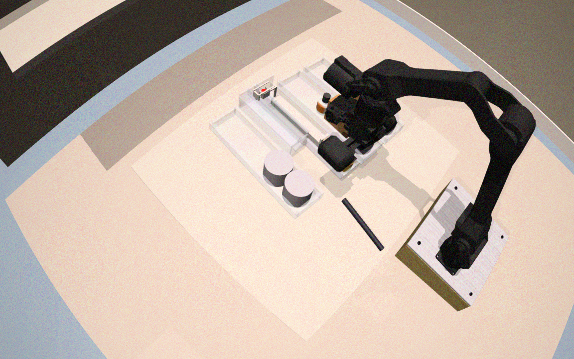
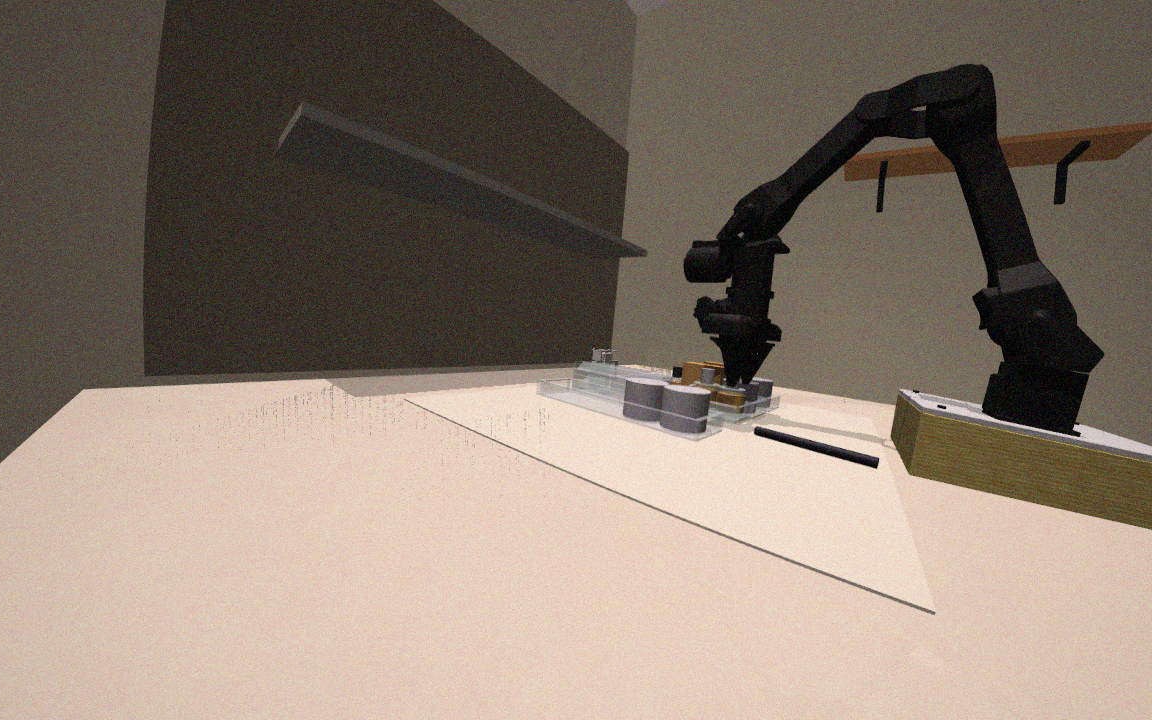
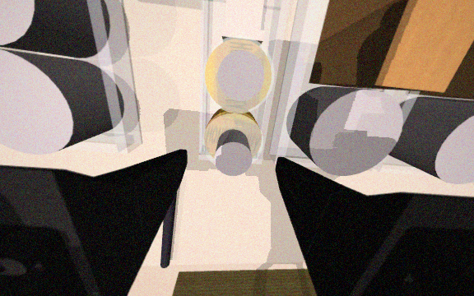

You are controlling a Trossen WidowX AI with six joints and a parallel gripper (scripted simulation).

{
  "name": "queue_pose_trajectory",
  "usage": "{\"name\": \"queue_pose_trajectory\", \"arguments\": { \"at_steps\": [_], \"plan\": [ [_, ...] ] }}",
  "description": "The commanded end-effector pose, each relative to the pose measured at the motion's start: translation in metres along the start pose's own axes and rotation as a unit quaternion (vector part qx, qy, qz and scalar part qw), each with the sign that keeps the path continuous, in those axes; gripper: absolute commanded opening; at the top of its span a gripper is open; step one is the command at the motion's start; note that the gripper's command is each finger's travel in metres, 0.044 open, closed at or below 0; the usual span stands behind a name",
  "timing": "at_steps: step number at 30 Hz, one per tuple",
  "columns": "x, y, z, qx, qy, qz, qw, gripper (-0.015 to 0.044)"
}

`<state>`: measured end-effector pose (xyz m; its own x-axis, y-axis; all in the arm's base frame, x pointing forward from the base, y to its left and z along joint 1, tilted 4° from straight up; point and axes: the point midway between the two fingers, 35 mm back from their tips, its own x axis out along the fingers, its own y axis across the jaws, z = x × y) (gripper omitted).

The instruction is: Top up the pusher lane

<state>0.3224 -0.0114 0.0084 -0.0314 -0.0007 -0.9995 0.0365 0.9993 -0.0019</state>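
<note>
My gripper (image 2: 737, 385) (image 3: 232, 159) is open, its fingers apart on either side of the front jar and not touching it in the wrist view. That front jar (image 3: 247, 125) (image 2: 730, 399) is amber-yellow with a narrow grey cap. It stands upright in the clear lane (image 3: 205, 25), just behind the low front stop (image 3: 206, 159). The old jar (image 3: 240, 76), yellow-rimmed with a wider pale lid, stands directly behind it in a row. The dark edge of the pusher plate (image 3: 244, 34) shows behind the old jar. The arm hides most of the row in the top view.
Two large grey cylinders (image 1: 278, 167) (image 2: 643, 399) (image 3: 15, 99) stand in the left tray (image 1: 222, 124). More grey cylinders (image 3: 356, 131) and a brown box (image 3: 418, 45) stand close right of the lane. A small orange bottle (image 1: 321, 106) is behind. A black rod (image 1: 362, 224) (image 2: 815, 445) lies in front.
</note>
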Motion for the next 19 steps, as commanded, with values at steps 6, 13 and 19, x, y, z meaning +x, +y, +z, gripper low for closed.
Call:
{"name": "queue_pose_trajectory", "arguments": {
  "at_steps": [6, 13, 19],
  "plan": [
    [0.000, 0.000, -0.032, 0.000, 0.004, 0.001, 1.000, 0.0300],
    [0.001, 0.000, -0.057, 0.000, 0.005, 0.001, 1.000, 0.0300],
    [0.001, 0.000, -0.073, 0.000, 0.005, 0.001, 1.000, 0.0300]
  ]
}}
